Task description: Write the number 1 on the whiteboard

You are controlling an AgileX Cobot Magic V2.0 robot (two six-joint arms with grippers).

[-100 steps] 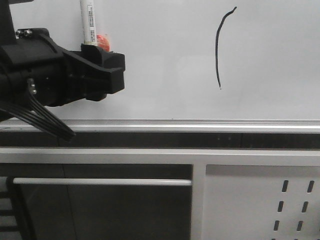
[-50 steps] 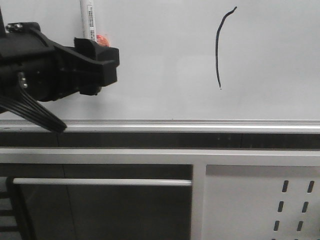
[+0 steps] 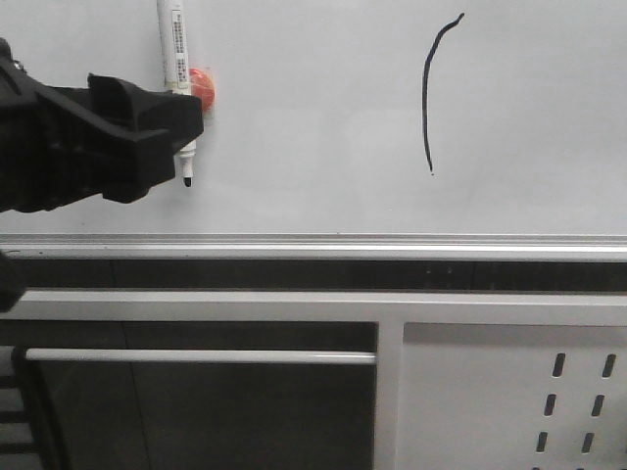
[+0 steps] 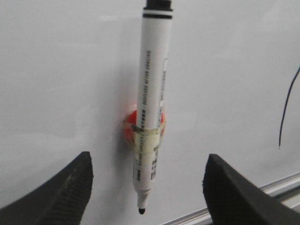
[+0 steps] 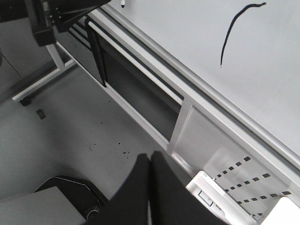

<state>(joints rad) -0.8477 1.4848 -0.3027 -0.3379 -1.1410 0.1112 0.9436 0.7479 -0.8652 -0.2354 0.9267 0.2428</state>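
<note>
The number 1 [image 3: 425, 98] is a thin black curved stroke on the glossy whiteboard [image 3: 313, 147], also seen in the left wrist view as the number 1 [image 4: 285, 112] and in the right wrist view as the number 1 [image 5: 228, 38]. A white marker [image 3: 176, 49] hangs tip down on the board, taped to an orange-red magnet [image 3: 204, 84]. My left gripper [image 3: 167, 127] is open just left of it. In the left wrist view the marker [image 4: 152, 84] stands free between the wide-apart jaws of the left gripper [image 4: 149, 161]. My right gripper [image 5: 150, 159] is shut on nothing, over the floor.
A silver rail [image 3: 313, 245] runs along the whiteboard's bottom edge. Below it are a white frame with a horizontal bar [image 3: 196, 355] and a perforated metal panel [image 3: 519, 401]. The right wrist view shows grey floor [image 5: 70, 136], a stand leg and a white box [image 5: 220, 197].
My left gripper has drawn back to the left, off the marker. The marker's tip, hidden before, now shows. The marker stays on the board and the stroke is unchanged.
</note>
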